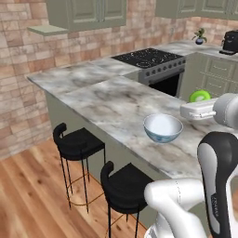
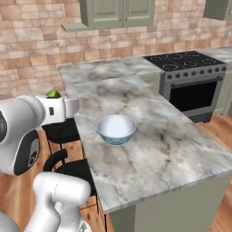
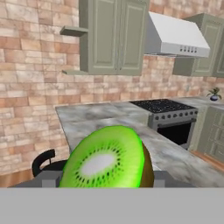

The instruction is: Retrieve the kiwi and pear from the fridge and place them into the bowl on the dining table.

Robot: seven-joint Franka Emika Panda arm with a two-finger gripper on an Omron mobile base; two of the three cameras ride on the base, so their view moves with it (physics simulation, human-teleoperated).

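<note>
Now the tool (image 3: pixel 105 181) pinches the kiwi (image 3: pixel 107 159) between its fingers — bowl (image 1: pixel 162 128) ahead and below on the tabletop (image 1: pixel 116 104); centre the fruit over the rim, lower, then release gently.

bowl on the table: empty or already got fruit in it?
Empty. The bowl shows a bare pale inside in both base views; the kiwi sits in the gripper.

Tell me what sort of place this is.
A home kitchen, rendered in simulation. A black stove with an oven stands against a brick wall, a range hood and pale green cabinets hang above, and black stools line a marble-topped dining table that carries a bowl.
</note>
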